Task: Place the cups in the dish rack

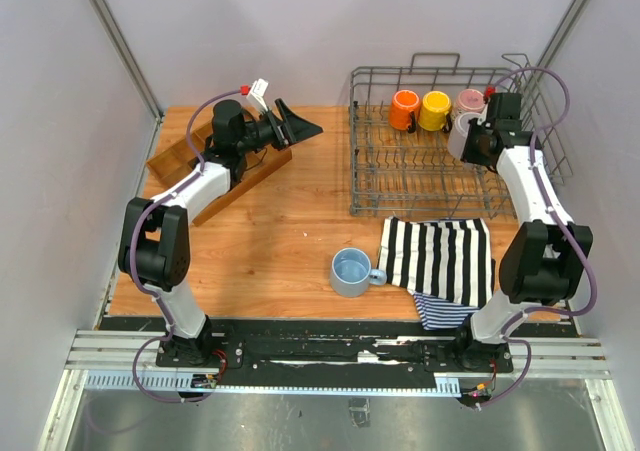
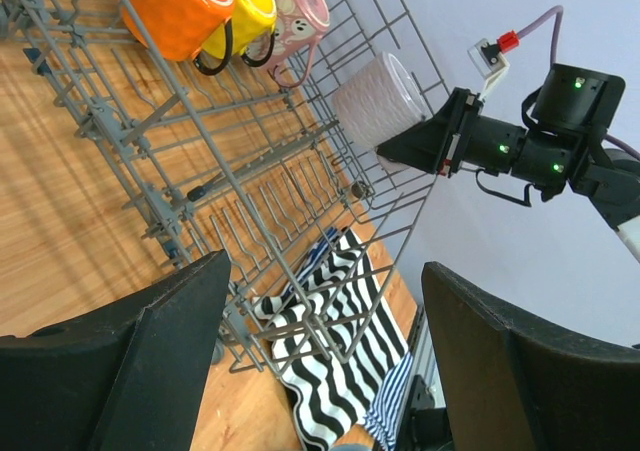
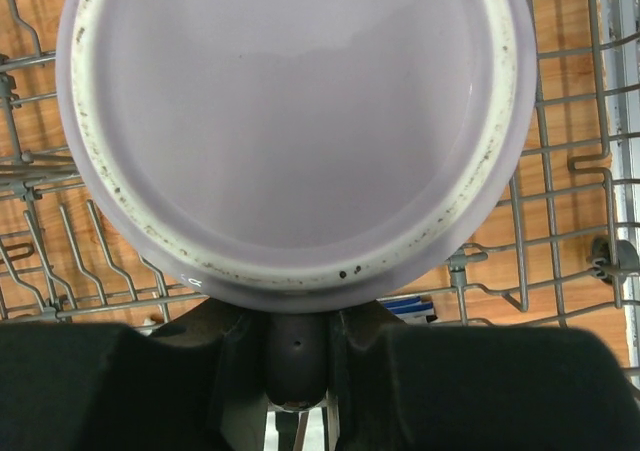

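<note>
The dish rack (image 1: pixel 400 176) stands at the back right. An orange cup (image 1: pixel 404 109), a yellow cup (image 1: pixel 435 110) and a pink cup (image 1: pixel 470 101) sit in a row along its back. My right gripper (image 1: pixel 480 141) is shut on the handle of the grey cup (image 1: pixel 462 137) and holds it on its side above the rack's right part. In the right wrist view the cup's base (image 3: pixel 290 121) fills the frame, with rack wires (image 3: pixel 560 171) below. The light blue cup (image 1: pixel 351 272) stands upright on the table. My left gripper (image 1: pixel 300 126) is open and empty, raised at the back left.
A wooden compartment tray (image 1: pixel 180 161) lies at the back left under the left arm. A black-and-white striped cloth (image 1: pixel 440 256) lies before the rack, over a blue-striped cloth (image 1: pixel 445 311). The rack has tall wire sides (image 2: pixel 400 201).
</note>
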